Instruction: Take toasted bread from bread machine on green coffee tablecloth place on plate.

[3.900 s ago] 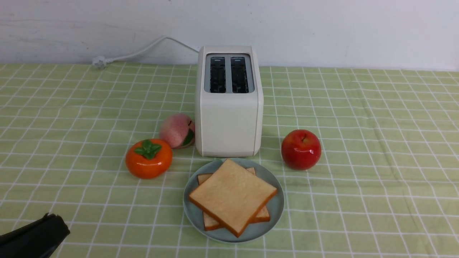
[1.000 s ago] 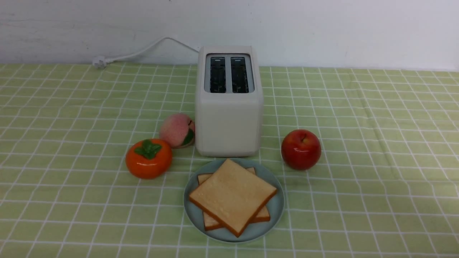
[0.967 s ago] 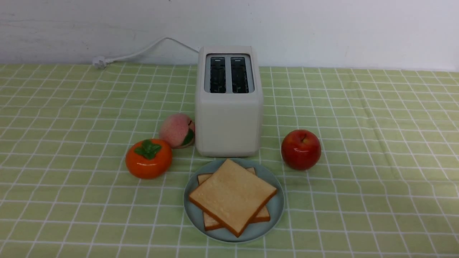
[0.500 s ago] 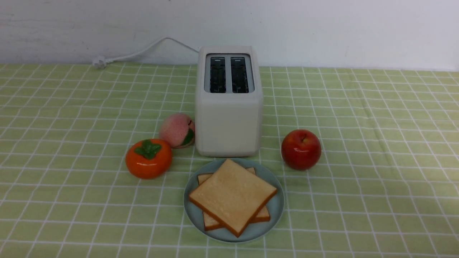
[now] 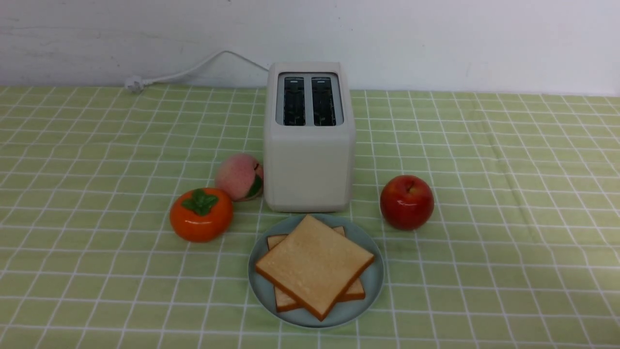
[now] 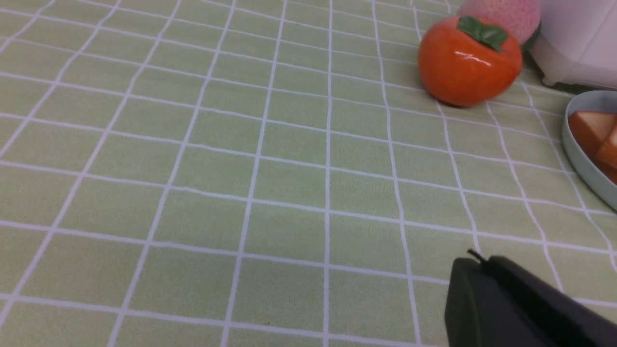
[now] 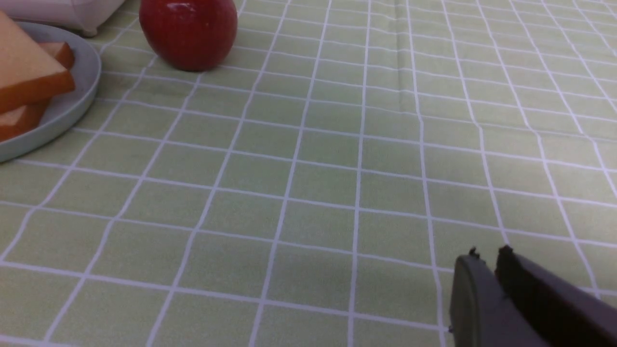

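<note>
Two toast slices lie stacked on the plate before the empty toaster; the left gripper and right gripper hang closed and empty, the job apparently done.

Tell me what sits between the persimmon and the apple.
In the front view, between persimmon and apple sit the bread machine and peach.

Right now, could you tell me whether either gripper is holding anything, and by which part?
Nothing is held. The left gripper and right gripper are both shut and empty above the light green checked tablecloth.
</note>
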